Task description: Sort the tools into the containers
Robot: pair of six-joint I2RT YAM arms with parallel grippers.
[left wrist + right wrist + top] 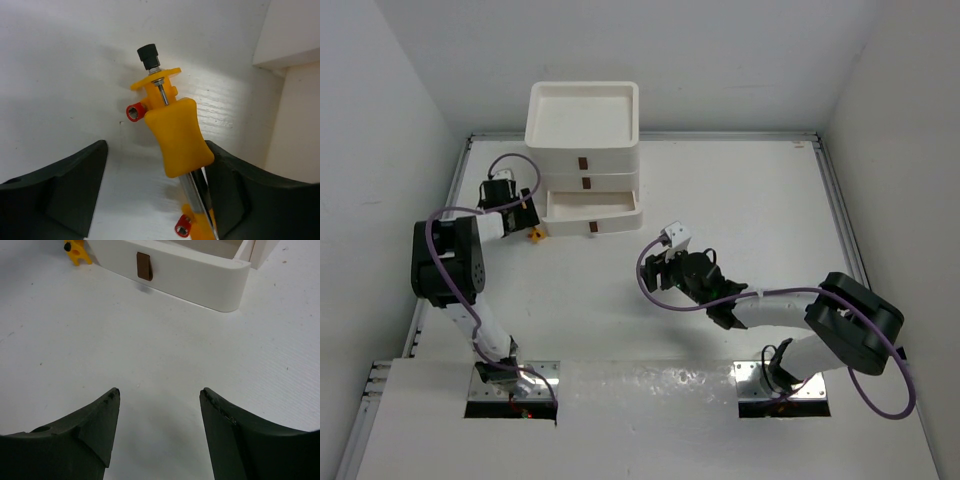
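surface: white table [720,200] | on it: white drawer unit [583,150] at far side, lowest drawer [592,208] pulled out | yellow-orange tool [535,236] just left of that drawer

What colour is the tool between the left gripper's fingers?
The tool is yellow-orange, with red sockets and a black tip. Left wrist view shows it best.

We note a yellow-orange tool [177,137], centre frame, with red caps [133,113] and a black tip [148,54]; white drawer unit [582,125], upper centre, brown handles [144,266]; white table [150,350]; purple cables [790,293].
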